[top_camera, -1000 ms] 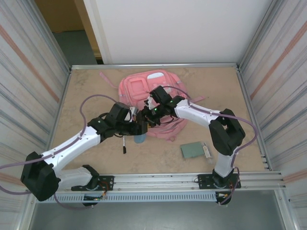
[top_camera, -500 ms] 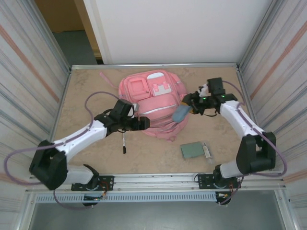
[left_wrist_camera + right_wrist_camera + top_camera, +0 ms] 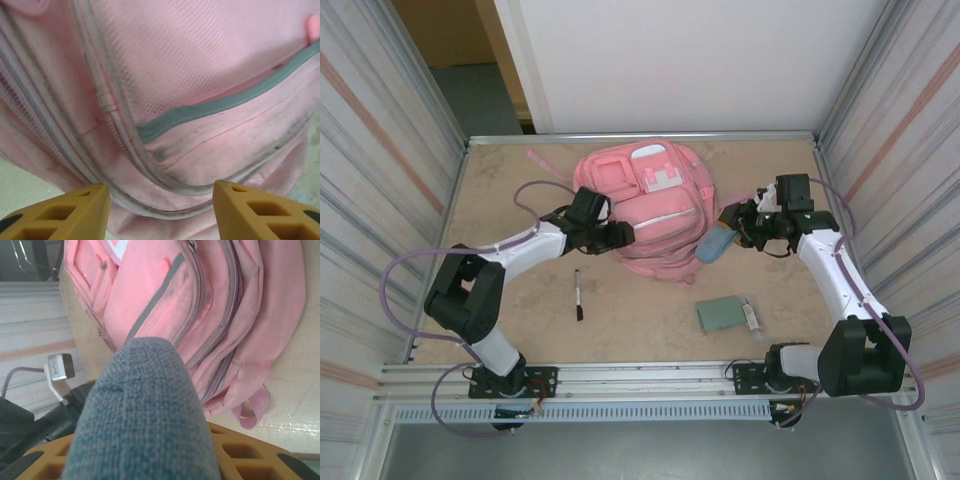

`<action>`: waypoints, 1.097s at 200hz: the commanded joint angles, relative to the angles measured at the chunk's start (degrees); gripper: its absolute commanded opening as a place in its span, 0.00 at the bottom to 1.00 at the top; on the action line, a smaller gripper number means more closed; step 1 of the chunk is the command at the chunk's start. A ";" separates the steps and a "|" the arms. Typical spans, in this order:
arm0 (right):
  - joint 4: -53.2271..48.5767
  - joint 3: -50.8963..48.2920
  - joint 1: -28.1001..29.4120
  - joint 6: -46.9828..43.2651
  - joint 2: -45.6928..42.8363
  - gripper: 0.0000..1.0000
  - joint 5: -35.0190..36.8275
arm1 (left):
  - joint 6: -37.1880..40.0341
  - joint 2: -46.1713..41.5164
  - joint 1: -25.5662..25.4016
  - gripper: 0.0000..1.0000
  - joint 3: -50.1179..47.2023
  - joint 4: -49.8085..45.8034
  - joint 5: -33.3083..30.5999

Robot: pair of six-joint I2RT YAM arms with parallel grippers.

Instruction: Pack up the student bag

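The student bag [image 3: 645, 205] lies flat on the far middle of the table [image 3: 521, 316], its front pockets facing up and the 2 arms on either side of it.

The left gripper [image 3: 623, 236] is at the bag's near-left edge. In the left wrist view its 2 orange fingers [image 3: 70, 212] stand well apart with nothing clamped between them, and the pink fabric and a grey trim stripe [image 3: 210, 107] lie close beyond them.

The right gripper [image 3: 738, 224] is just off the bag's right side, closed on a grey-blue knitted piece [image 3: 714, 244] whose free end slants down toward the bag's right edge. In the right wrist view the knitted piece [image 3: 145, 415] sits between the orange fingers [image 3: 245, 452], with the bag [image 3: 200, 305] behind it.

Nearer the arm bases, a black marker [image 3: 578, 296] lies on the table apart from the bag. To the right, a grey-green flat card [image 3: 720, 313] lies with a small white object [image 3: 751, 316] just beside it.
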 commanded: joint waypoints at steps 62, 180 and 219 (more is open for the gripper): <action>1.86 -2.00 2.10 0.05 -0.76 0.33 0.31 | -1.94 1.90 -0.14 0.49 3.02 3.42 -0.84; 4.14 -3.30 3.95 1.51 -1.38 0.33 0.74 | -4.67 4.20 -0.67 0.61 5.09 -2.64 -10.27; 4.74 -3.66 5.00 1.87 -1.66 0.33 1.51 | -5.25 8.78 -0.43 0.59 8.13 -2.69 -9.30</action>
